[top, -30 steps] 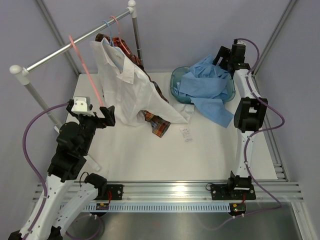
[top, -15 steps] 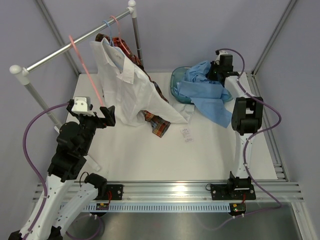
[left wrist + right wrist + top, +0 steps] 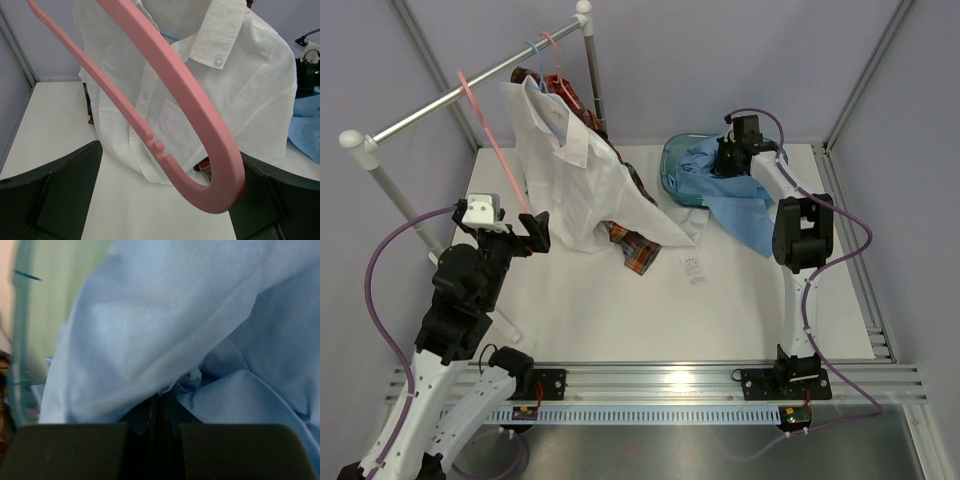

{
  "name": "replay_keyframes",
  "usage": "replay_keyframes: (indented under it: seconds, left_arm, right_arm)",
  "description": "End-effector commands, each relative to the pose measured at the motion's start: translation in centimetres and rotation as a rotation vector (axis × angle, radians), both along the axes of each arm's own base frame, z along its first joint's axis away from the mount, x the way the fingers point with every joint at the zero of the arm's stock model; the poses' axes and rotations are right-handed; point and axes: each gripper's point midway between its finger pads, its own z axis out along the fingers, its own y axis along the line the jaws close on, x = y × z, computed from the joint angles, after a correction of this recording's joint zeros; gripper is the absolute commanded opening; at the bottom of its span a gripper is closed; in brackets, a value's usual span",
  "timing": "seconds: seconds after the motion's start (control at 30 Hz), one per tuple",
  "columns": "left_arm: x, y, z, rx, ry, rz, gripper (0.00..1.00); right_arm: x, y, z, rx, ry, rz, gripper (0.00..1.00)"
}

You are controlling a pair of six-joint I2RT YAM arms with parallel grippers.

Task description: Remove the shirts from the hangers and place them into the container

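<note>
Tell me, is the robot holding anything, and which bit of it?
The right gripper pinches a fold of the light blue shirt over the container. The left gripper is open; the pink hanger sits inside it, ungripped.

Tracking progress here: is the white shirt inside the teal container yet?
No, the white shirt hangs down from the rail onto the table, outside the container.

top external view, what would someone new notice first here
The white shirt hanging from the rail at back left and trailing onto the table draws the eye first, with a pink hanger slanting down into the open left gripper. At back right, the light blue shirt spills over the rim of the teal container onto the table, pinched by the right gripper.
</note>
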Motion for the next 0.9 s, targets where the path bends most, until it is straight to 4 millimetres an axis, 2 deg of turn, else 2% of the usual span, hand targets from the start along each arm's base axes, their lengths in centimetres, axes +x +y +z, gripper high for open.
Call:
replay_keyframes:
  seconds: [0.0, 0.07, 0.1, 0.23, 0.27, 0.3, 0.33, 0.4, 0.43, 0.5, 0.53, 0.6, 0.63, 0.73, 0.87]
  left_arm:
    - [-0.1, -0.4, 1.4, -0.036, -0.055, -0.020, 0.99]
    - [-0.1, -0.3, 1.4, -0.036, -0.055, -0.019, 0.99]
    - [0.0, -0.3, 1.4, -0.035, -0.053, -0.019, 0.99]
    - [0.1, -0.3, 1.2, -0.033, -0.048, -0.017, 0.99]
    - [0.1, -0.3, 1.2, -0.033, -0.048, -0.017, 0.99]
    - [0.0, -0.3, 1.3, -0.033, -0.050, -0.017, 0.99]
    - [0.0, -0.3, 1.3, -0.033, -0.050, -0.017, 0.99]
    - [0.0, -0.3, 1.4, -0.035, -0.053, -0.017, 0.99]
    - [0.0, -0.3, 1.3, -0.035, -0.053, -0.017, 0.99]
    - [0.0, -0.3, 1.3, -0.033, -0.051, -0.019, 0.99]
    - [0.0, -0.4, 1.3, -0.034, -0.051, -0.020, 0.99]
    - [0.0, -0.3, 1.4, -0.036, -0.052, -0.020, 0.99]
    - [-0.1, -0.3, 1.4, -0.037, -0.055, -0.022, 0.99]
    - [-0.1, -0.4, 1.4, -0.037, -0.055, -0.023, 0.99]
    - [-0.2, -0.3, 1.7, -0.040, -0.062, -0.023, 0.99]
  right_arm:
    - [-3.6, -1.2, -4.6, -0.022, 0.245, -0.103, 0.11]
    - [-4.5, -1.8, -6.1, -0.038, 0.302, -0.148, 0.17]
    - [-4.4, -1.9, -6.1, -0.044, 0.297, -0.152, 0.23]
    - [-4.2, -1.9, -4.8, -0.052, 0.293, -0.161, 0.32]
    - [-3.9, -2.0, -4.0, -0.054, 0.276, -0.160, 0.37]
    - [-3.8, -2.1, -3.5, -0.060, 0.263, -0.161, 0.37]
    - [-3.6, -2.4, -1.7, -0.069, 0.222, -0.161, 0.38]
    - [-3.5, -2.7, -0.3, -0.077, 0.177, -0.163, 0.43]
    - [-3.5, -2.8, 1.8, -0.072, 0.134, -0.164, 0.45]
    - [-4.0, -2.9, 3.3, -0.070, 0.109, -0.163, 0.50]
    - [-4.3, -2.9, 5.2, -0.063, 0.076, -0.164, 0.51]
    - [-4.8, -3.0, 6.7, -0.058, 0.052, -0.165, 0.53]
    - [-5.1, -3.0, 8.8, -0.045, 0.009, -0.166, 0.53]
    - [-5.4, -3.0, 12.1, -0.021, -0.064, -0.165, 0.53]
    - [-4.0, -2.1, 15.3, 0.029, -0.173, -0.146, 0.54]
